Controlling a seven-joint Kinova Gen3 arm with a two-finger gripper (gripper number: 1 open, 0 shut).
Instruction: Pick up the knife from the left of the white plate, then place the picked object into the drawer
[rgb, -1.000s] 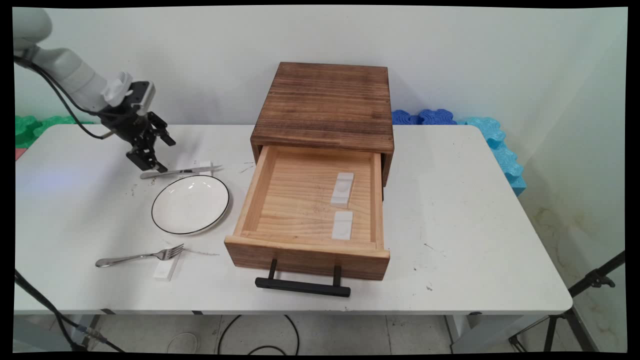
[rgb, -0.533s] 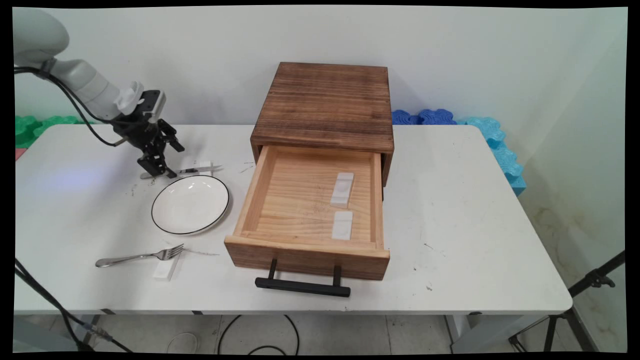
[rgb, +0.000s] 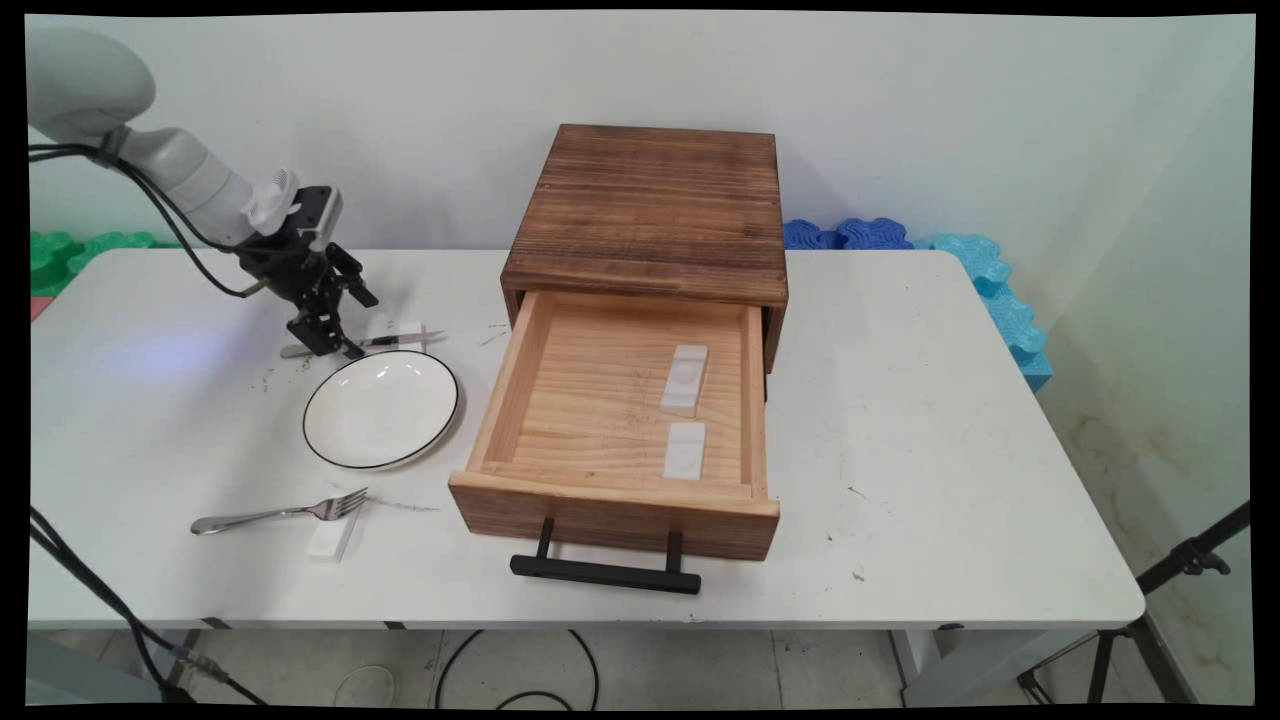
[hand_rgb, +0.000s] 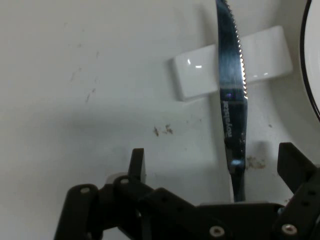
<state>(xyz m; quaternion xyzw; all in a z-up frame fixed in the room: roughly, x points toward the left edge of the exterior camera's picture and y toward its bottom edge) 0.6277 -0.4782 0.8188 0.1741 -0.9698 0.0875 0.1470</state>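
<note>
Gripper (hand_rgb: 215, 162) released, fingers spread w/ the knife (hand_rgb: 233, 115) between them, nearer right finger; blade runs toward frame top, across white rest (hand_rgb: 200, 75) on bench (rgb: 900, 400).

A white rectangular worktop (rgb: 930, 420) carries a dark-stained wooden drawer box (rgb: 655, 205) near its far edge. Its pale pine drawer (rgb: 610, 420) stands pulled out, with a black bar handle (rgb: 605, 573) at the front. Two small white rectangular rests (rgb: 684, 380) (rgb: 685, 450) lie inside the drawer, one behind the other, toward its right side. Left of the drawer sits a round white plate with a thin black rim (rgb: 381, 409). Nearer the front edge, a silver metal fork (rgb: 280, 513) lies with its tines on a third white rest (rgb: 333, 537). Behind the plate, a serrated steel table knife (hand_rgb: 231, 100) lies with its blade across a fourth white rest (hand_rgb: 197, 77). Blue foam blocks (rgb: 990, 290) and green foam pieces (rgb: 70, 250) lie beyond the worktop by the wall.
</note>
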